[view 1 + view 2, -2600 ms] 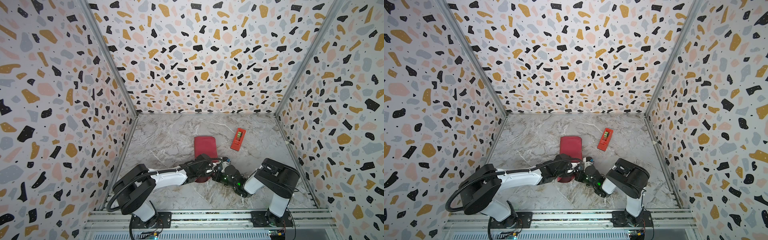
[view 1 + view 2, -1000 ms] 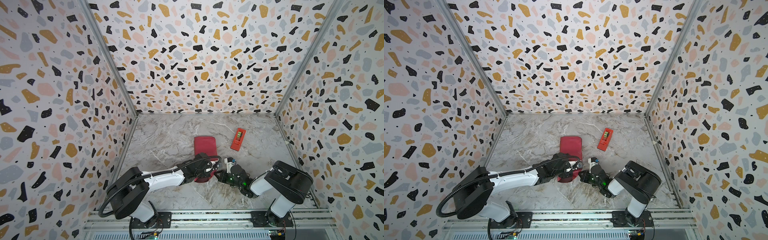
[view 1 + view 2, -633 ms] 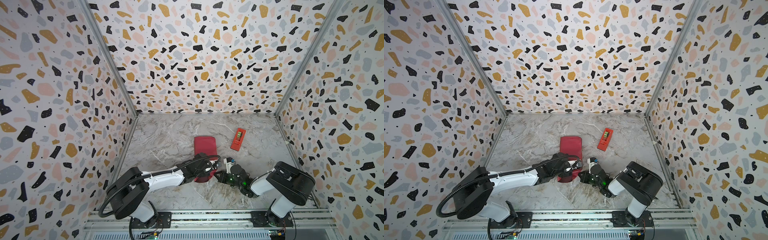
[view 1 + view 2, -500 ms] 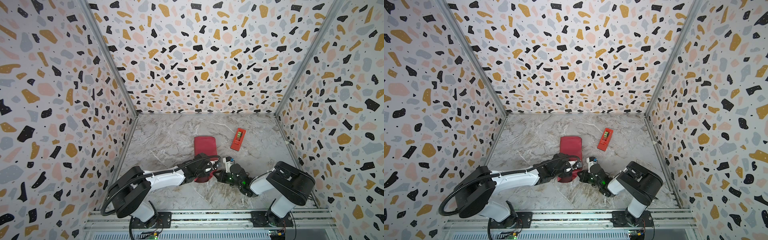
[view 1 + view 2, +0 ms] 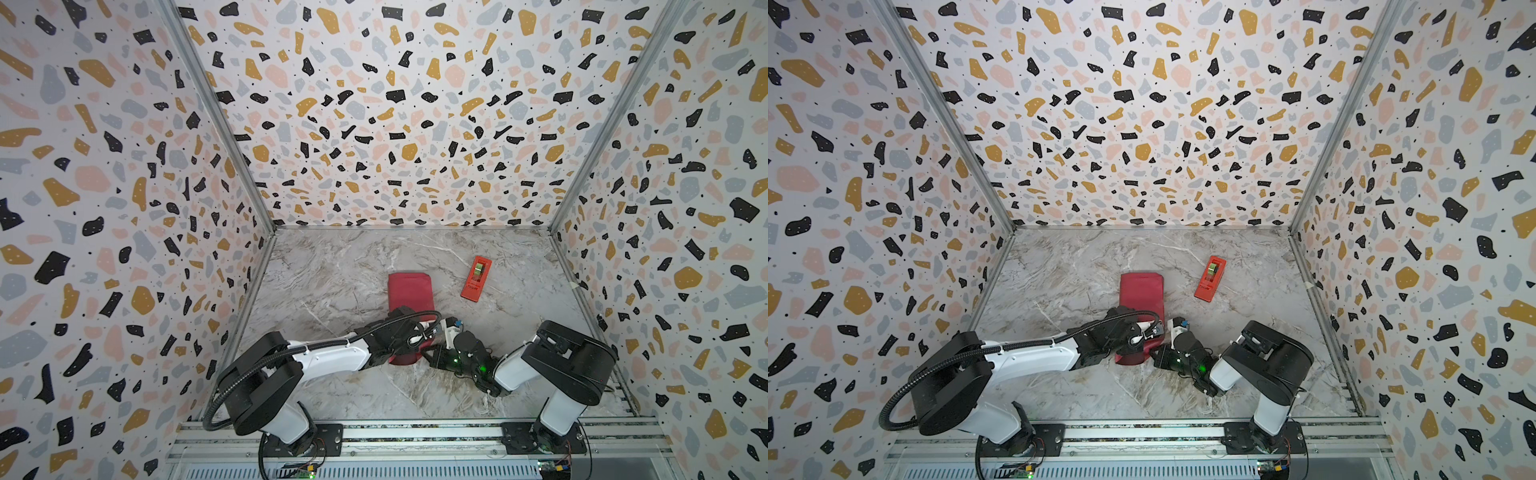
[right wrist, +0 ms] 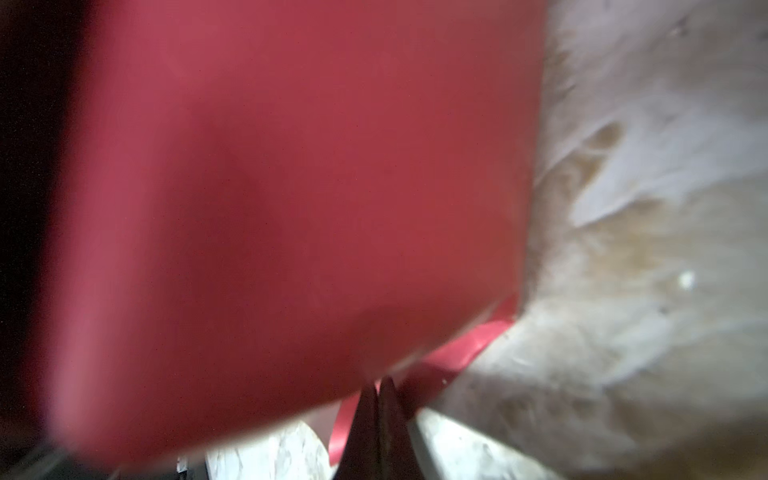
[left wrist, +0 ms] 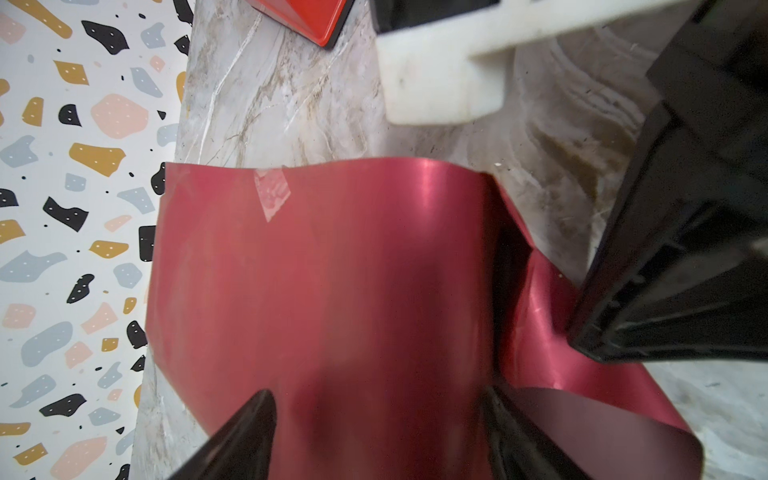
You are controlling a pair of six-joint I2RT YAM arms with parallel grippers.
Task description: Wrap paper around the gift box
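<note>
The paper (image 5: 409, 291) (image 5: 1141, 291) lies near the middle of the bench (image 5: 332, 270), folded into a box-shaped parcel that runs front to back. The box is fully covered and none of it shows. The near end of the parcel is under the wrist of the left arm (image 5: 332, 357). In the left wrist view the paper (image 7: 332, 270) is smooth and glossy on top, with a scrap of clear tape (image 7: 272, 193) near its far edge. At one near corner a loose flap (image 7: 582, 415) splays onto the bench. The left jaws stand wide open. Their fingertips (image 7: 249, 436) sit low over the top of the parcel, and I cannot tell whether they touch it. The right arm (image 5: 515, 365) reaches in from the right, low to the bench, and its jaws are closed tight. In the blurred right wrist view the fingertips (image 6: 365, 415) meet at the edge of the paper (image 6: 291, 187). I cannot tell whether any paper is pinched between them. The dispenser (image 5: 476, 278) (image 5: 1210, 278) lies right of the parcel and farther back, apart from it.
</note>
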